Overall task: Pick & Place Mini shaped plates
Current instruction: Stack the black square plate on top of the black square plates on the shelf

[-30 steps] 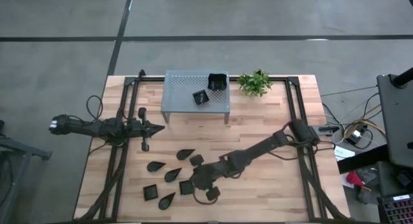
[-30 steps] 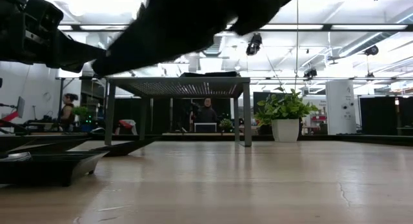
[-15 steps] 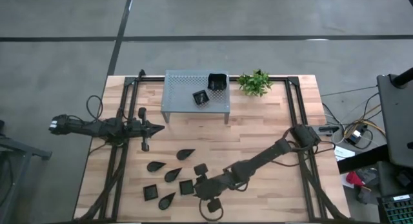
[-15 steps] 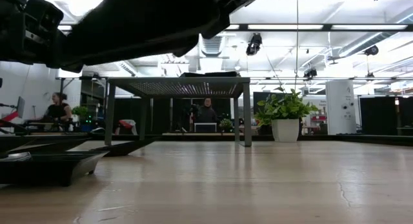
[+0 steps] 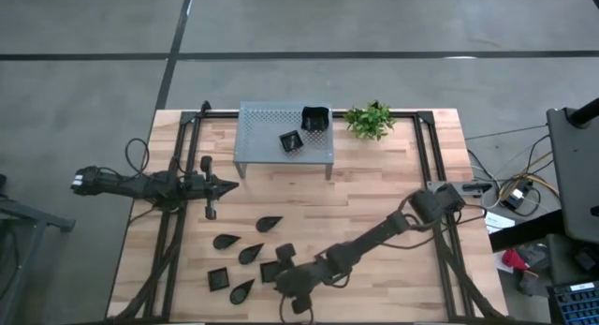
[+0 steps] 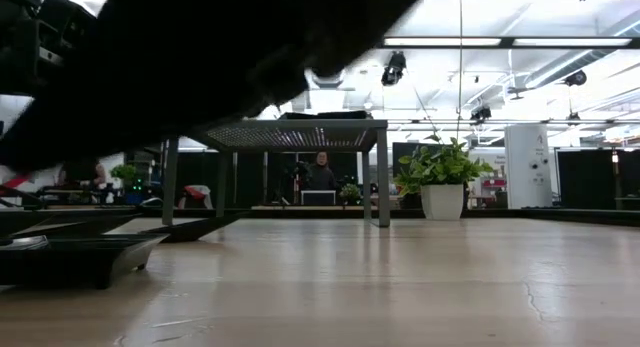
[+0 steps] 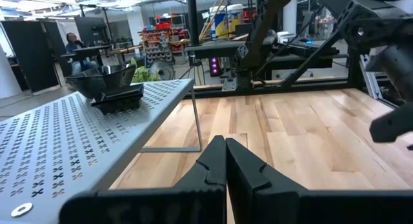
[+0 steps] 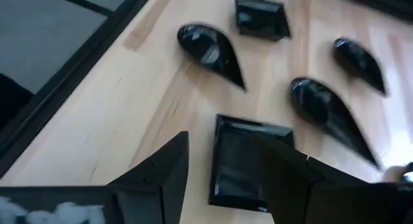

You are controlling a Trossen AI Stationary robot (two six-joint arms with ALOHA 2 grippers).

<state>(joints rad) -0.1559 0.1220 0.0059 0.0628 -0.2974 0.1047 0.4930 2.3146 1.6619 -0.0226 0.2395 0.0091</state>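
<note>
The right gripper (image 8: 222,179), fingers spread, straddles a square mini plate (image 8: 248,161) beside the teardrop plates (image 8: 210,46); left gripper (image 7: 225,161) pressed together.

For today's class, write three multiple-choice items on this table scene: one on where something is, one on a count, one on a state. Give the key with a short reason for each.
1. Where does the green plant stand?
A. beside the grey shelf, at the table's far edge
B. among the plates at the near edge
C. on top of the shelf

2. How many black plates lie on the shelf?
A. none
B. two
C. five

3. How does the left tool stand?
A. open around a plate
B. shut, holding nothing
C. shut on the plant

Key: 1 A, the high view shows the plant just beside the shelf. 2 B, a small square plate and a larger plate sit on it. 3 B, the left wrist view shows its fingers pressed together with nothing between them.

The right tool hangs open over a square plate near the table's front.
</note>
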